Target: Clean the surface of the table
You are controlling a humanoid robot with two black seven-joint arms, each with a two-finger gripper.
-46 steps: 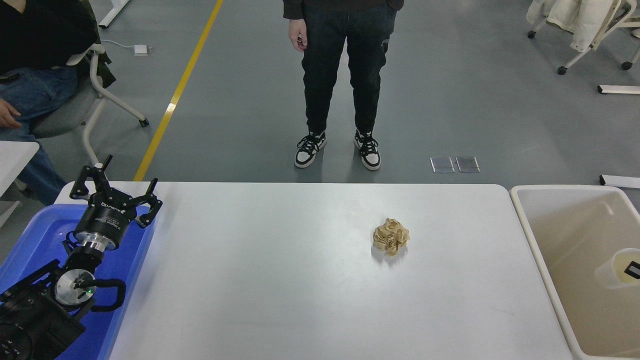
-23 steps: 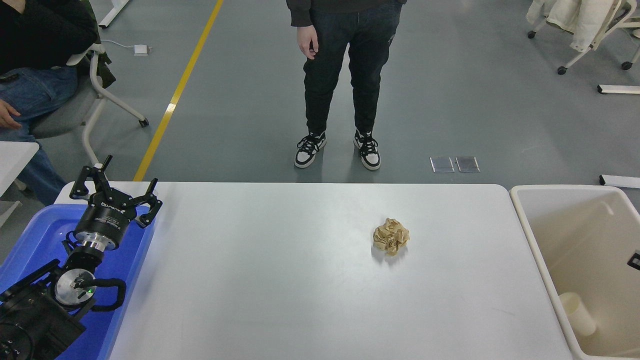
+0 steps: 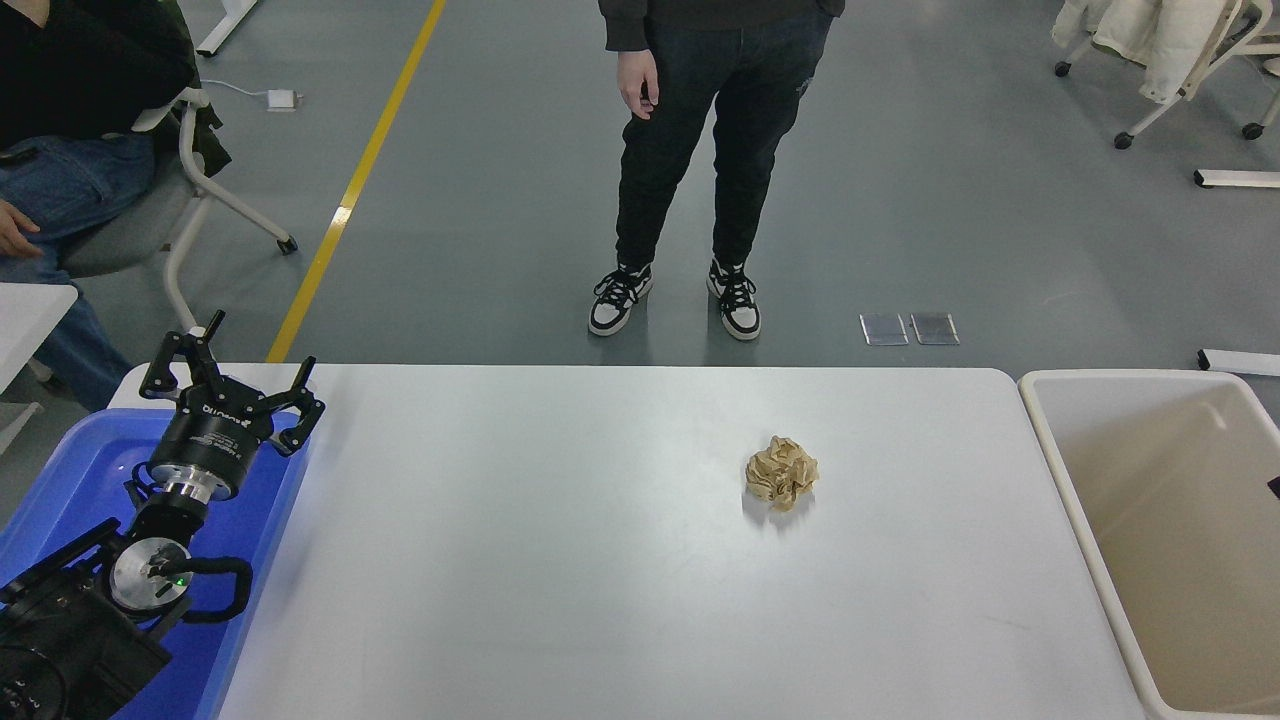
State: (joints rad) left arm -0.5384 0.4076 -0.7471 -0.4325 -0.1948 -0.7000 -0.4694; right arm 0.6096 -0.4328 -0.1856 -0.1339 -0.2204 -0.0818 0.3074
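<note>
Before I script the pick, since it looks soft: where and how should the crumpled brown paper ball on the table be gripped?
Probably around the middle of the crumpled paper ball, coming straight down from above. It is a roughly round, uneven wad lying free on the table surface, with no handle or flat edge, and nothing close beside it. Fingers on opposite sides should squeeze its folds.

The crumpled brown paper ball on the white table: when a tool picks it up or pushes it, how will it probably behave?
The crumpled brown paper ball looks light, being loosely wadded with open folds. Those folds would probably give under a squeeze, so it seems soft rather than stiff. Its uneven shape suggests it would skid or tumble a little across the smooth table surface rather than roll far.
</note>
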